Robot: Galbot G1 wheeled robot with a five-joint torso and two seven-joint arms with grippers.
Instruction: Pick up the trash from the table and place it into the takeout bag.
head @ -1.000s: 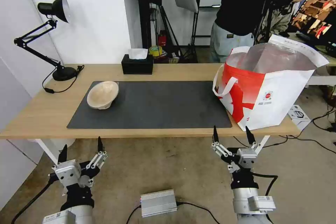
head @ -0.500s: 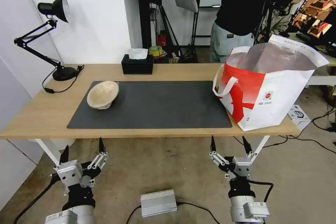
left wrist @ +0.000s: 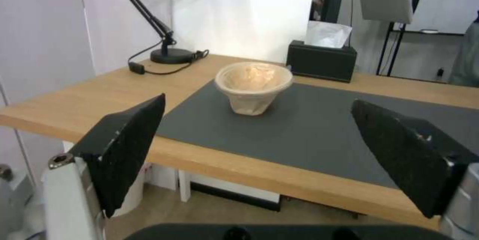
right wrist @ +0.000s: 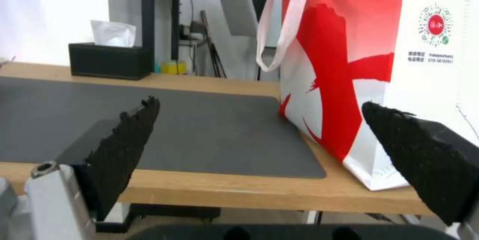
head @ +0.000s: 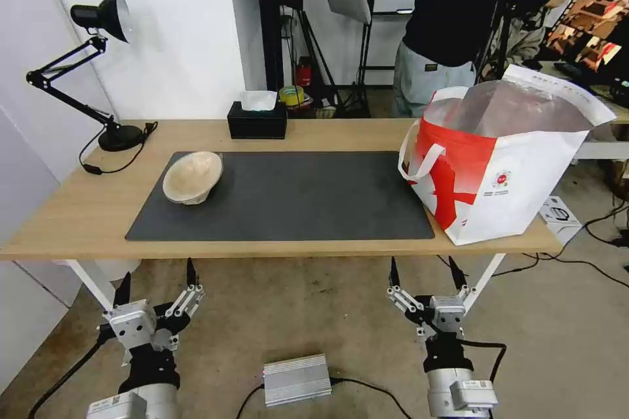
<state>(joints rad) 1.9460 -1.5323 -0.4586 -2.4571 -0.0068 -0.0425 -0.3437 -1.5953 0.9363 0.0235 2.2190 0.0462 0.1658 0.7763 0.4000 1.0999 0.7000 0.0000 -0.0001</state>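
Sitting at the back of the bench [head: 78, 209] are a black lamp [head: 98, 72] and a tissue box [head: 257, 119]. One beige pulp bowl [head: 192, 176] rests on the grey mat [head: 288, 200], near its left end. Over at the right end stands the big white and red bag [head: 498, 163], mouth wide. Both the left hand [head: 155, 280] and right hand [head: 426, 272] are held in front of the bench edge, fingers spread, holding nothing.

Bright, even indoor light fills the room, and shadows are soft. The long light-wood counter [head: 78, 209] casts a faint shadow on the floor beneath it. A pale sheen lies on the silver foil lining of the large white and red takeout bag [head: 517, 177]. Both wrist views are softer, with the near black fingers [left wrist: 127, 146] blurred. Straight lines bow slightly at the head view's edges.
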